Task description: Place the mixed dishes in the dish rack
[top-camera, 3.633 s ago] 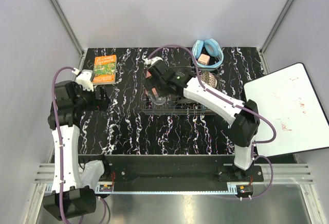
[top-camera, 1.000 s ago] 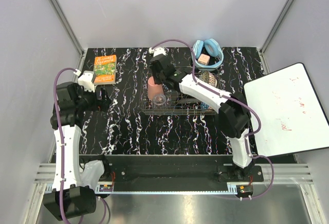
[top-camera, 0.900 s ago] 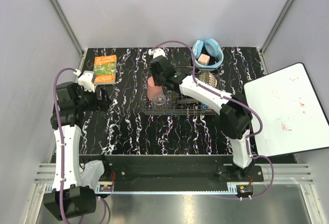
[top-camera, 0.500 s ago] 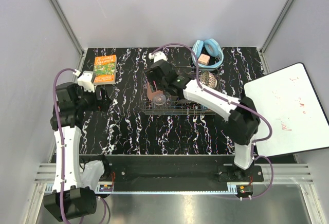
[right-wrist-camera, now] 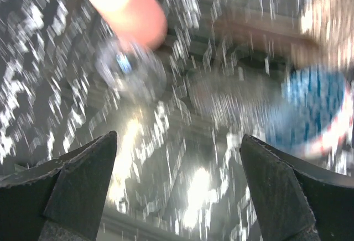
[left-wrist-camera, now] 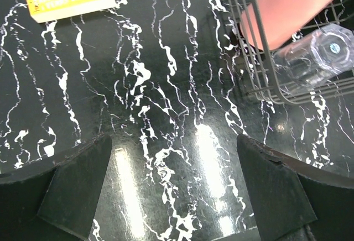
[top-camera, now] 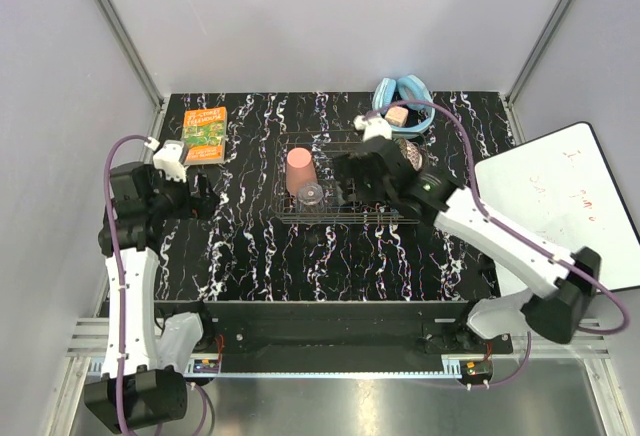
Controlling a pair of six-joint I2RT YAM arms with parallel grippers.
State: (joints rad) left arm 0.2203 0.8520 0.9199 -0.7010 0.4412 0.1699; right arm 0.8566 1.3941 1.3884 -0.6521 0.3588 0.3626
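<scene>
The salmon-pink cup (top-camera: 299,169) lies in the left end of the wire dish rack (top-camera: 380,218), with the small clear tumbler (top-camera: 312,194) just in front of it. My right gripper (top-camera: 345,194) hovers open over the rack's middle, to the right of both, holding nothing. Its blurred wrist view shows the cup (right-wrist-camera: 124,6), the tumbler (right-wrist-camera: 130,72) and the blue patterned bowl (right-wrist-camera: 318,105). A beige speckled bowl (top-camera: 405,153) sits at the rack's right end. My left gripper (top-camera: 200,199) is open above bare table left of the rack, with the cup (left-wrist-camera: 282,9) and tumbler (left-wrist-camera: 315,58) at its upper right.
An orange-green book (top-camera: 203,134) lies at the back left. Light-blue headphones (top-camera: 403,106) sit behind the rack. A whiteboard (top-camera: 560,216) overhangs the table's right side. The rack's wire corner (left-wrist-camera: 260,58) stands to the right of my left gripper (left-wrist-camera: 174,186).
My right gripper has opened, let go of the pink cup and drawn back to the right over the rack. The cup stays in the rack. The left arm has not moved.
</scene>
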